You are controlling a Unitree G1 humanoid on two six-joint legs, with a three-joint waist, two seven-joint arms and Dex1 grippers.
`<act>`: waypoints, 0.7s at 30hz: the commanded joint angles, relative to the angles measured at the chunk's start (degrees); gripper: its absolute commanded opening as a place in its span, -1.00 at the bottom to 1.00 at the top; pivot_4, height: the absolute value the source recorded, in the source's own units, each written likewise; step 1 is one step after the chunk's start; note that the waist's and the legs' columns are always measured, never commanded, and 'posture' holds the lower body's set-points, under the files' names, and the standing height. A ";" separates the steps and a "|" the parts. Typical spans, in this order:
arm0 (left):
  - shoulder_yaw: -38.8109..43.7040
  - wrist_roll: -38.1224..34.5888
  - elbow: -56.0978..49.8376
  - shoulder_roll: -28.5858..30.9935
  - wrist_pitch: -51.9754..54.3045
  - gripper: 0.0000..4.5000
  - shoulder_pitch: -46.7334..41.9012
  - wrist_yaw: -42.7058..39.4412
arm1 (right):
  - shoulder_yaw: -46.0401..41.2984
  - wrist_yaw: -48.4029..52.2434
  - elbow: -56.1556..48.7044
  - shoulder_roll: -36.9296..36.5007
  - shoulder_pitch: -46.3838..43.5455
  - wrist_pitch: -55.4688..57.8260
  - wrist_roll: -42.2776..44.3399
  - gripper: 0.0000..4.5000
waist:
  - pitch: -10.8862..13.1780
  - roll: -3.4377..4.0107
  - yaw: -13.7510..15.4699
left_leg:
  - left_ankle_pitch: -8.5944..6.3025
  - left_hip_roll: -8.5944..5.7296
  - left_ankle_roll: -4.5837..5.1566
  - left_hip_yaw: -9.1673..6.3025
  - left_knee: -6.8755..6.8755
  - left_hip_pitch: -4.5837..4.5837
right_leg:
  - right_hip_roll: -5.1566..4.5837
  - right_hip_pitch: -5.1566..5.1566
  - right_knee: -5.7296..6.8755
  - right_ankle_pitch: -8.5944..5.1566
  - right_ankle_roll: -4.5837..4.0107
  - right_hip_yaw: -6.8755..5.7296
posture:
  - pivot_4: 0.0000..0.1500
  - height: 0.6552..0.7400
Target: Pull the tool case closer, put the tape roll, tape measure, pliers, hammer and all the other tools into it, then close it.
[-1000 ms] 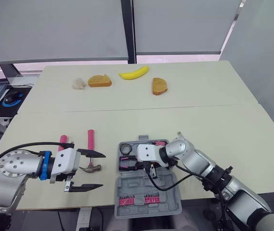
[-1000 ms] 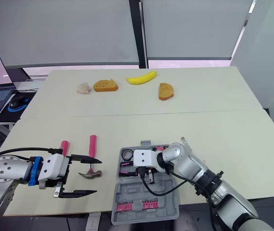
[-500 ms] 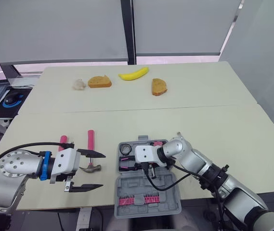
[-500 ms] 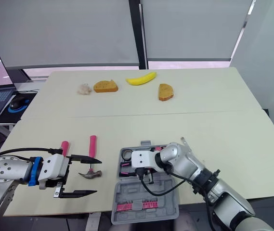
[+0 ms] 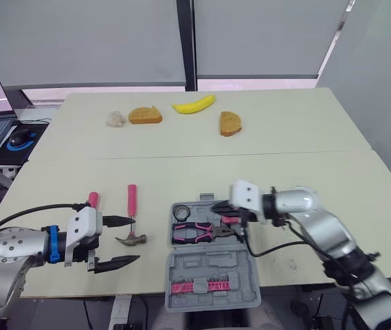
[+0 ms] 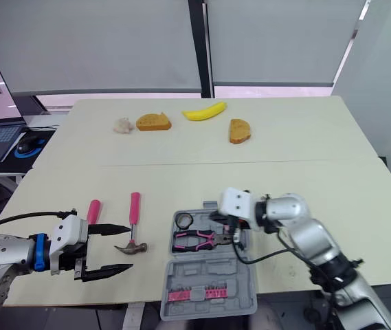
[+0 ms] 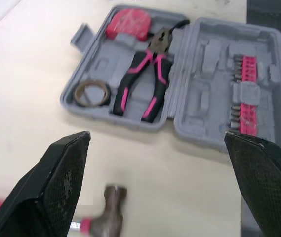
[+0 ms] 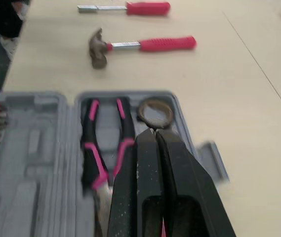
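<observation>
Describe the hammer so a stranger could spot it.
Find the open grey tool case at the table's near edge. Left of it lie the hammer and a screwdriver, both pink-handled; the hammer is nearer the case, with a dark head.

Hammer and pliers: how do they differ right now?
The pliers lie inside the open tool case; the hammer lies on the table, left of the case. The pliers' handles are black and pink; the hammer's handle is plain pink. Both lie flat.
</observation>
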 commanded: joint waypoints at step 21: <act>-12.12 13.40 4.57 -7.23 -6.79 -0.99 1.19 5.96 | -7.68 -3.29 -1.72 -12.50 25.25 -10.01 -1.62 -1.00 | -0.02 -0.05 0.77 | 0.00 0.12 0.00 0.06 -0.03 0.02 | 0.03 0.22 -0.09 0.00 0.02 -0.05 | 1.00 1.00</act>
